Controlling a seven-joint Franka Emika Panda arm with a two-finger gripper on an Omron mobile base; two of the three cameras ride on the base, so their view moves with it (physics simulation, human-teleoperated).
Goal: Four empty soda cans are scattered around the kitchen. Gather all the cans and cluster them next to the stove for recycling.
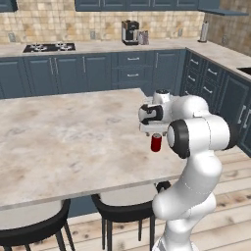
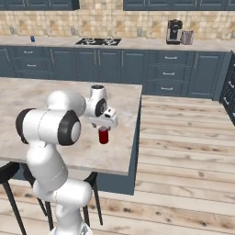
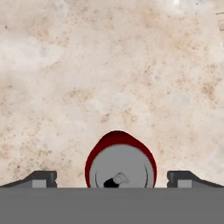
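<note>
A red can (image 1: 156,143) (image 2: 103,136) stands upright on the marble island counter (image 1: 68,137), near its right end. My gripper (image 1: 156,134) (image 2: 103,128) hangs straight above it, pointing down. In the hand view the can's silvery top (image 3: 121,168) lies between my two fingertips (image 3: 42,177), with a wide gap on each side; the gripper (image 3: 112,177) is open and touches nothing. The stove (image 1: 49,47) (image 2: 97,41) is set into the back counter, far from the island. A small blue can (image 2: 32,39) stands on that back counter, left of the stove.
A coffee machine (image 1: 130,32) (image 2: 174,31) sits on the back counter right of the stove. A tall silver-grey cylinder (image 1: 203,32) stands in the far right corner. Black stools (image 1: 122,203) are tucked under the island's near edge. Wooden floor (image 2: 183,147) lies to the island's right.
</note>
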